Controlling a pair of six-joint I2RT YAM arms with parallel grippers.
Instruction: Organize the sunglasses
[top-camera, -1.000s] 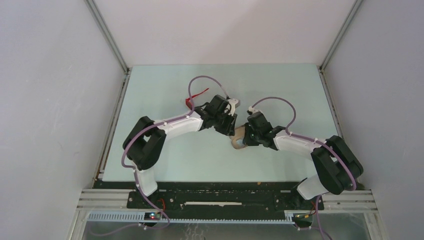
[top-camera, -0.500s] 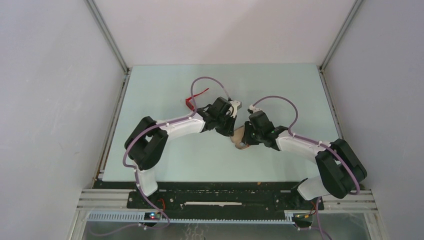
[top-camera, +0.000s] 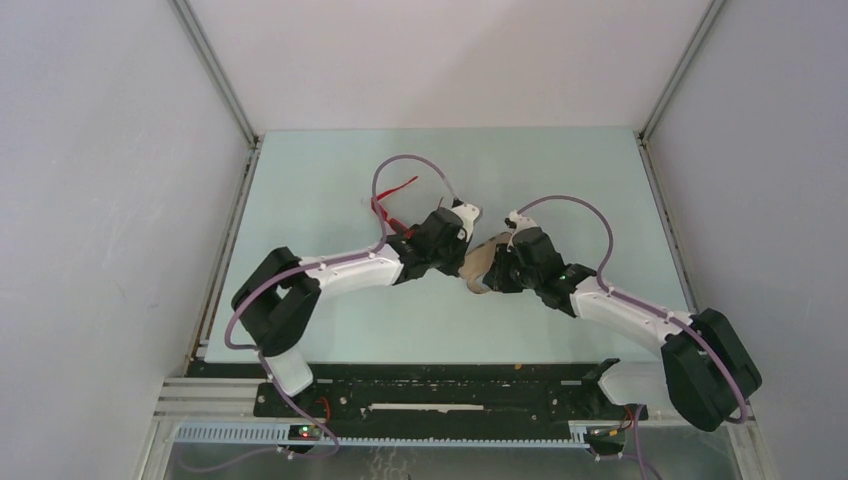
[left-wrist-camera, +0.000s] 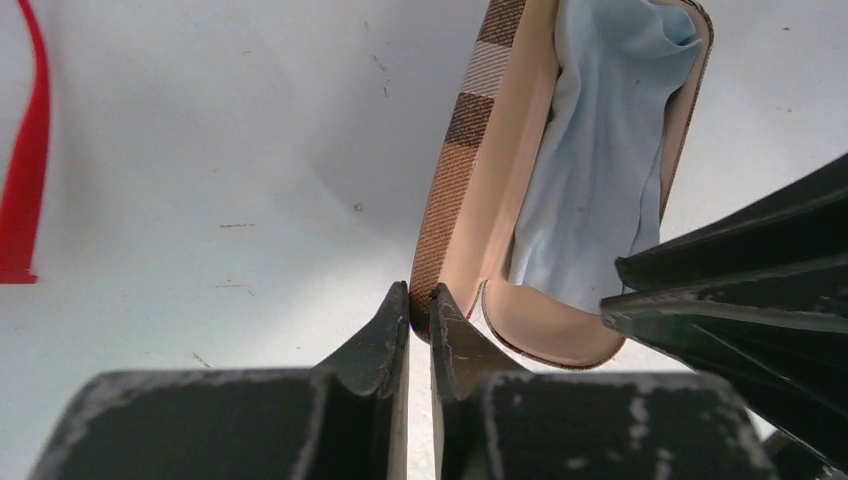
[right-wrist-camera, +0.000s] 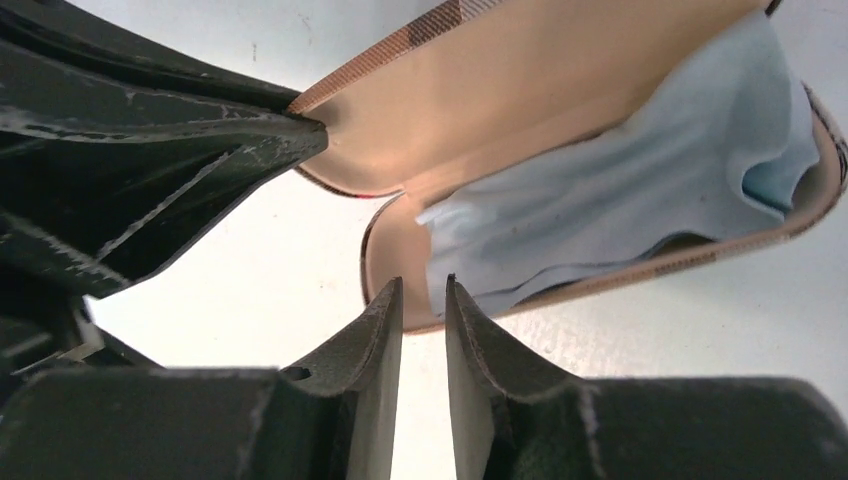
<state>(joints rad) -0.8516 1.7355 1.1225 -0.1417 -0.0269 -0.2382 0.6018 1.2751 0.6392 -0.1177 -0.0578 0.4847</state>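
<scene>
The sunglasses (top-camera: 388, 203), red-framed, lie on the table behind my left arm; one thin red arm (left-wrist-camera: 30, 150) shows at the left edge of the left wrist view. The brown plaid case (top-camera: 481, 262) stands open between the two grippers, with a pale blue cloth (right-wrist-camera: 620, 200) inside. My left gripper (left-wrist-camera: 420, 295) is shut on the plaid edge of the case's lid (left-wrist-camera: 470, 190). My right gripper (right-wrist-camera: 425, 285) has its jaws a narrow gap apart, its tips at the rim of the case's lower half (right-wrist-camera: 400, 260), with bare table showing between the fingers.
White walls enclose the pale green table (top-camera: 320, 180) on three sides. The right gripper's black fingers (left-wrist-camera: 740, 290) crowd the right of the left wrist view, close to the case and cloth (left-wrist-camera: 600, 170). The left gripper's fingers (right-wrist-camera: 180, 150) fill the upper left of the right wrist view.
My left gripper has closed onto the case's lid edge. The right gripper's jaws have eased slightly apart, and the right arm has moved up a little. The sunglasses have not moved.
</scene>
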